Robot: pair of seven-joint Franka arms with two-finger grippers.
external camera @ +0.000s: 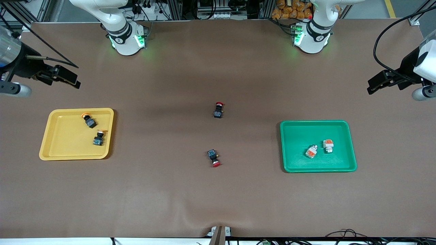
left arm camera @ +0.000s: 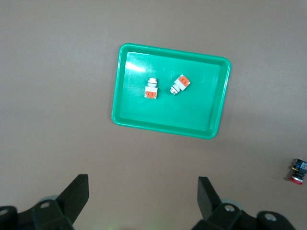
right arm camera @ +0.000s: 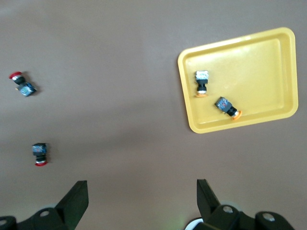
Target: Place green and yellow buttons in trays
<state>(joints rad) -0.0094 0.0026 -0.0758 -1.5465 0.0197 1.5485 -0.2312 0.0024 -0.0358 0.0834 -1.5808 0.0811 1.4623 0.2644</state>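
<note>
The yellow tray (external camera: 58,143) lies toward the right arm's end and holds two black switches with yellow-orange caps (external camera: 89,120) (external camera: 99,137); both show in the right wrist view (right arm camera: 202,82) (right arm camera: 227,107), as does the tray (right arm camera: 259,57). The green tray (external camera: 299,136) lies toward the left arm's end and holds two white-silver switches with orange blocks (external camera: 311,151) (external camera: 328,145); they show in the left wrist view (left arm camera: 152,88) (left arm camera: 180,85) with the tray (left arm camera: 206,96). My right gripper (external camera: 69,79) (right arm camera: 142,196) is open and empty, up over bare table at the right arm's end. My left gripper (external camera: 376,84) (left arm camera: 143,194) is open and empty, up over the left arm's end.
Two black switches with red caps lie on the brown table between the trays, one (external camera: 218,110) farther from the front camera and one (external camera: 214,158) nearer. Both show in the right wrist view (right arm camera: 22,83) (right arm camera: 40,154); one shows in the left wrist view (left arm camera: 298,171).
</note>
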